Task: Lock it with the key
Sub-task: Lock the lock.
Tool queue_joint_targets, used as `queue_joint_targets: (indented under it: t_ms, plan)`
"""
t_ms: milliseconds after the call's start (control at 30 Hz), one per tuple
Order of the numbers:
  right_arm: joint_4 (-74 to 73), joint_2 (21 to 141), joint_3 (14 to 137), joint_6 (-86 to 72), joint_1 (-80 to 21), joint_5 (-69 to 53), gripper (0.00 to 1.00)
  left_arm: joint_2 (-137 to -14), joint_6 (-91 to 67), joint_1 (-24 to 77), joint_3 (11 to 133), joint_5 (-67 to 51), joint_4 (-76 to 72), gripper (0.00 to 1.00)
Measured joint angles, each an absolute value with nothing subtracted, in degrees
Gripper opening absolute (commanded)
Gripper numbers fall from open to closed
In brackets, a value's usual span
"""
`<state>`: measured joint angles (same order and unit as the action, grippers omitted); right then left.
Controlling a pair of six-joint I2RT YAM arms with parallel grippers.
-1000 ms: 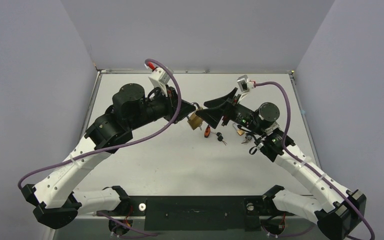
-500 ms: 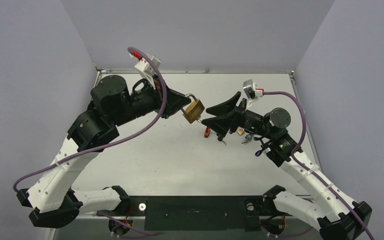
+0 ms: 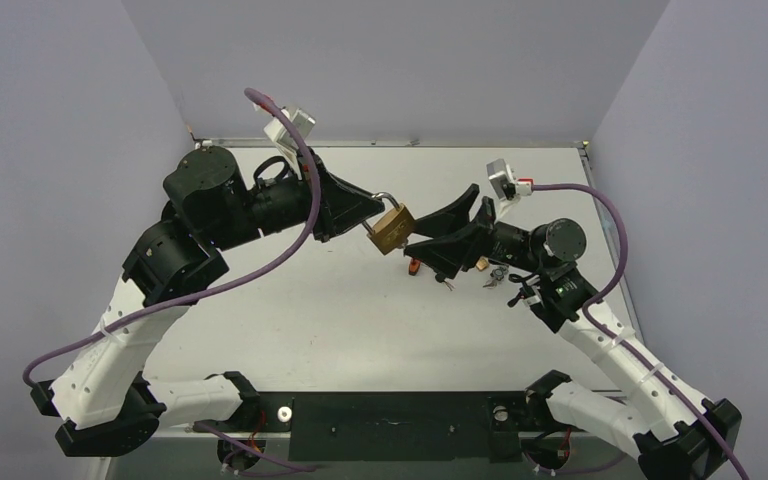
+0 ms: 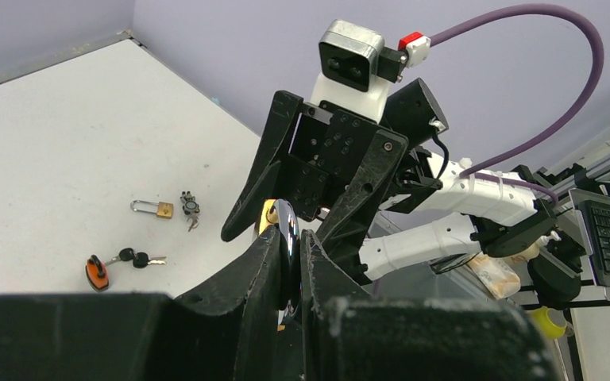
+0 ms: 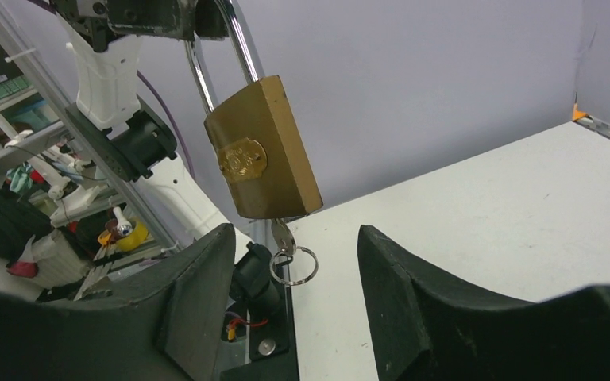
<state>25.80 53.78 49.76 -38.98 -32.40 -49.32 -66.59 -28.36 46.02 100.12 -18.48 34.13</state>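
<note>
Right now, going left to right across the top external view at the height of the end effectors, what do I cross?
Left end effector → the brass padlock it holds → open right end effector → small padlock.

Shows a boxy brass padlock (image 5: 262, 155) with an oval badge (image 5: 241, 161) embossed on its face. Hangs in the air just below the left gripper (image 3: 373, 208), steel shackle (image 5: 244, 48) pinched between that gripper's fingers, body tilted. Carries a small silver key (image 5: 282, 234) in the bottom keyway, pointing away from the left gripper, a thin split ring (image 5: 294, 266) dangling from it.
</note>
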Motion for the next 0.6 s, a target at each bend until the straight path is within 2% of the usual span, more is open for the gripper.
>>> queue_joint_targets:
  t_ms: [267, 600]
  plan:
    - [22.85, 55.11, 50.61, -36.97, -34.65, -49.47, 0.41, -66.92, -29.15, 45.65, 100.12, -20.05, 34.09, 0.00]
    - [20.53, 55.13, 52.10, -34.92, -34.98, -49.43, 0.03, -67.26, -29.47, 45.01, 100.12, -20.32, 34.04, 0.00]
